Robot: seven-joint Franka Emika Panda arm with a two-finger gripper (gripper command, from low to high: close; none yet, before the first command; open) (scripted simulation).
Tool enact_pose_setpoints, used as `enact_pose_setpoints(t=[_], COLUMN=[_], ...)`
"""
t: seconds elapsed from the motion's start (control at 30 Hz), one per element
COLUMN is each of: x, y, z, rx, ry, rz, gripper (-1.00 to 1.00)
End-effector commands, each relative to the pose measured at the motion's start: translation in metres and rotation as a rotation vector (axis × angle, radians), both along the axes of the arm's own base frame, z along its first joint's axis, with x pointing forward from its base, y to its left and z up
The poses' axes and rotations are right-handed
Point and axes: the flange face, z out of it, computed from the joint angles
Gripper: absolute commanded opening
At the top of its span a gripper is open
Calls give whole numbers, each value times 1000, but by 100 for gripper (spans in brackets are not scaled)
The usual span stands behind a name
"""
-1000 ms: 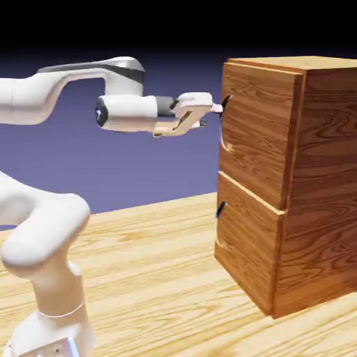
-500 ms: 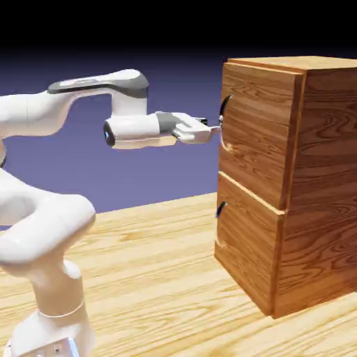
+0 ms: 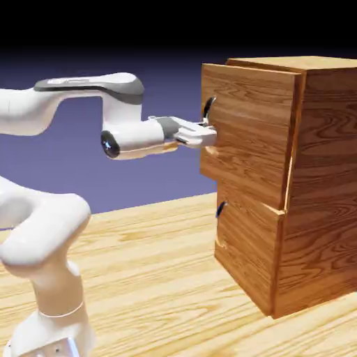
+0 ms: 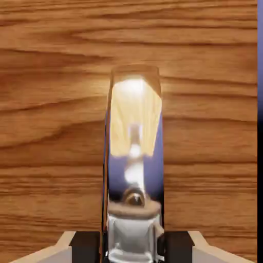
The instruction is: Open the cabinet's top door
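Observation:
The cabinet (image 3: 322, 174) of reddish-brown wood stands at the exterior view's right. Its top door (image 3: 245, 132) juts out a little from the cabinet's front, toward the arm. A dark curved handle (image 3: 208, 109) sits at the door's left edge. My gripper (image 3: 207, 134) reaches in level from the left and is shut on that handle. In the hand view the shiny metal handle (image 4: 134, 154) stands upright between my fingertips (image 4: 85, 246), close in front of the door's wood grain (image 4: 51, 102).
Below the top door, the shorter lower panel (image 3: 245, 245) with its own dark handle (image 3: 220, 208) sits flush and closed. The wooden table (image 3: 153, 279) runs under the arm. My arm's base and elbow (image 3: 49, 265) fill the lower left.
The hand dropped slightly from the handle's top. The jaws then closed on the handle. The top door has come out of the cabinet front, toward the exterior view's left.

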Motion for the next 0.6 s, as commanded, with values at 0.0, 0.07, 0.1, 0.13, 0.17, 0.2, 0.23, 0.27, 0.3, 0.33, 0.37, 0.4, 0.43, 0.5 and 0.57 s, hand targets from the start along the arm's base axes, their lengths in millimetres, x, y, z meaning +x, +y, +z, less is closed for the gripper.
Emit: enact_pose_setpoints(t=[0.0, 0.07, 0.1, 0.13, 0.17, 0.2, 0.23, 0.27, 0.3, 0.33, 0.37, 0.4, 0.43, 0.5, 0.57], x=[-5, -15, -19, -23, -27, -31, -35, -38, -41, -44, -47, -50, -52, -57, -61], y=[-6, -17, -23, -28, -34, -39, -45, -50, -56, -61, -66, -72, -77, -88, -99], z=[0, 0, 0, 0, 0, 0, 0, 0, 0, 0, 0, 0, 0, 0, 0], rx=[5, 5, 5, 5, 5, 5, 5, 5, 5, 5, 5, 5, 5, 5, 5], ry=[-1, -1, -1, -1, -1, -1, -1, -1, -1, -1, 0, 0, 0, 0, 0], rz=[27, 78, 103, 128, 152, 175, 198, 220, 242, 264, 285, 306, 327, 368, 409], gripper=[-100, -100, -100, -100, -100, -100, -100, -100, -100, -100, -100, -100, -100, -100, -100])
